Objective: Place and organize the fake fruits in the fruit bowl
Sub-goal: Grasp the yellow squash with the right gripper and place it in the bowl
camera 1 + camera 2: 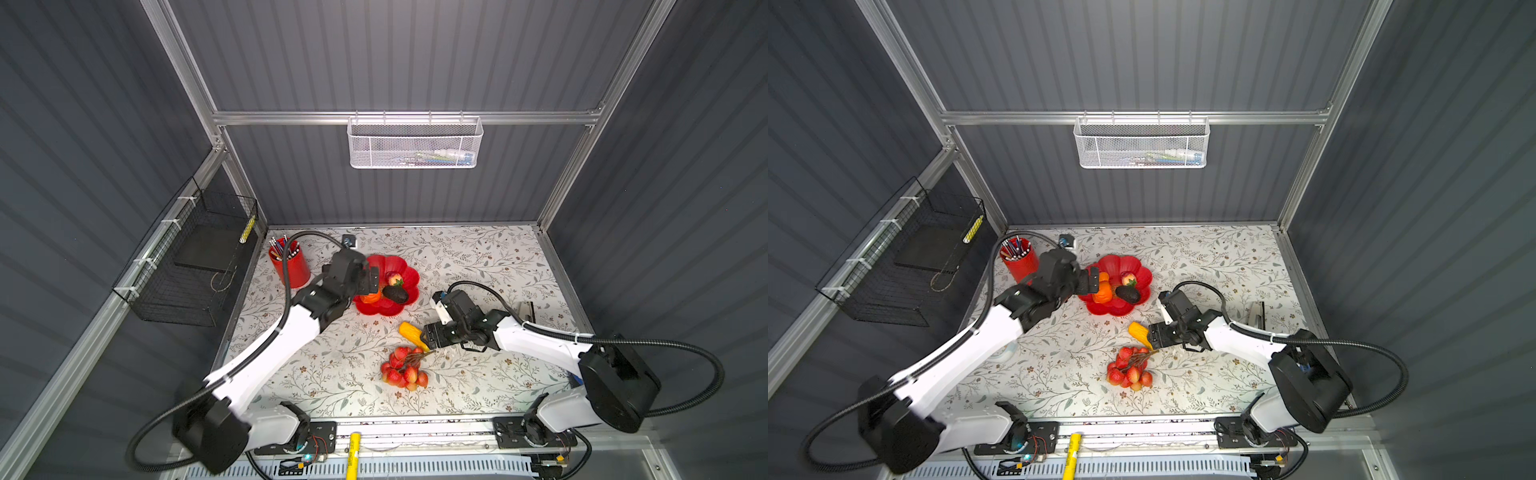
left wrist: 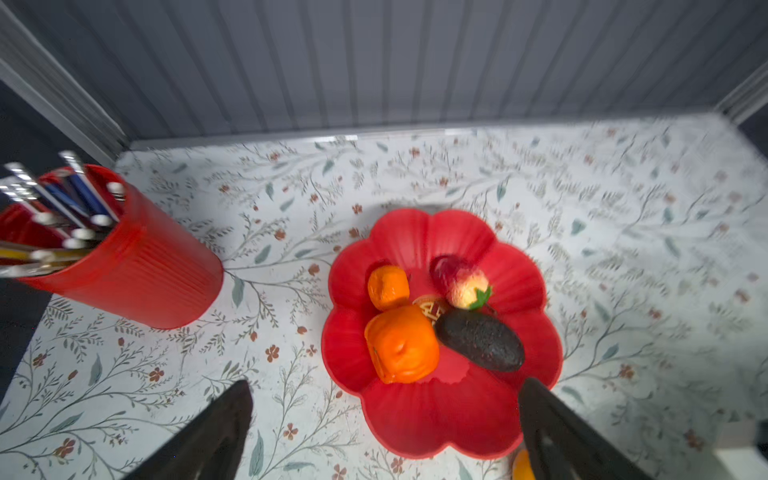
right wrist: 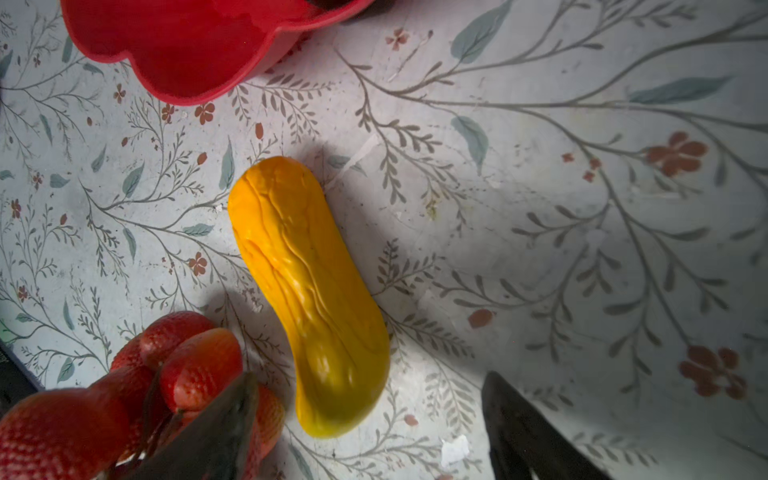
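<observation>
Pen cup (image 1: 291, 266): stands upright on the desk (image 1: 478, 257), on the outer side of the left gripper (image 1: 372, 282), near it but apart. Holds pens.

Left gripper (image 2: 386, 388): jaws spread wide, clamps nothing. Hangs over the near edge of the fruit bowl (image 2: 415, 415), with one finger above the desk and one above the rim.

Fruit bowl: rests on the desk, under and ahead of the left gripper. Contains four pieces, all ahead of the fingertips:
- lobed orange fruit (image 2: 401, 345), nearest the gripper;
- small round orange (image 2: 387, 286), just beyond, against the lobed fruit;
- avocado (image 2: 480, 345), lying on its side beside the lobed fruit;
- strawberry (image 2: 465, 286), just beyond the avocado.

Berry bunch (image 1: 405, 370): lies on the desk outside the bowl, just beside one finger of the right gripper (image 3: 370, 378).

Yellow oblong (image 3: 307, 291): lies flat on the desk outside the bowl, near end between the right gripper's fingers.

Right gripper: jaws apart, one on each side of the oblong, not touching it.
</observation>
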`<move>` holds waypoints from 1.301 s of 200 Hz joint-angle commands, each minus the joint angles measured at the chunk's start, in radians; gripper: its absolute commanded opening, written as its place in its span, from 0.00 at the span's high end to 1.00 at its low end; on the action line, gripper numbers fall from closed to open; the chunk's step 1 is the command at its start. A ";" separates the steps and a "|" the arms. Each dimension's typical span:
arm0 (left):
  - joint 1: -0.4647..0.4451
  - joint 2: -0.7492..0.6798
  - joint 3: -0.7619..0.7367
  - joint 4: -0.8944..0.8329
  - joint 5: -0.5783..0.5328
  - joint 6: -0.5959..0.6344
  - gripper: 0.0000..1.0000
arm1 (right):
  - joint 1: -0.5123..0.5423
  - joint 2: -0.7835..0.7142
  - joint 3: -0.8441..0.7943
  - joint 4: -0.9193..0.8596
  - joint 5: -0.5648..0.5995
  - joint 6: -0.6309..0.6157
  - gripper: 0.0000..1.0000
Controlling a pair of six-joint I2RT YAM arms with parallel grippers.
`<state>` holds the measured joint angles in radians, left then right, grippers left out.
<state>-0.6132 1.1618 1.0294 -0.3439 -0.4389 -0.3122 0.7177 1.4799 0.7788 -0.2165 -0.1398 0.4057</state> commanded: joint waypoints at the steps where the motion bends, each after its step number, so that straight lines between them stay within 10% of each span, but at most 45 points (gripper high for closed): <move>1: 0.006 -0.161 -0.155 0.098 -0.066 -0.102 0.00 | 0.026 0.058 0.057 0.008 0.035 -0.022 0.16; 82: 0.006 -0.636 -0.363 -0.120 -0.171 -0.275 0.00 | 0.066 0.247 0.164 0.002 0.073 -0.034 0.31; 132: 0.006 -0.613 -0.365 -0.104 -0.168 -0.275 0.00 | 0.064 0.164 0.125 -0.056 0.201 -0.034 0.56; 192: 0.006 -0.587 -0.377 -0.049 -0.125 -0.242 0.00 | -0.009 -0.047 0.156 -0.139 0.260 -0.098 0.58; 260: 0.005 -0.641 -0.373 -0.091 -0.038 -0.205 0.00 | -0.071 0.272 0.552 -0.165 0.182 -0.194 0.57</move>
<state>-0.6132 0.5461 0.6586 -0.4122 -0.5270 -0.5533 0.6548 1.6451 1.2362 -0.3511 0.0765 0.2596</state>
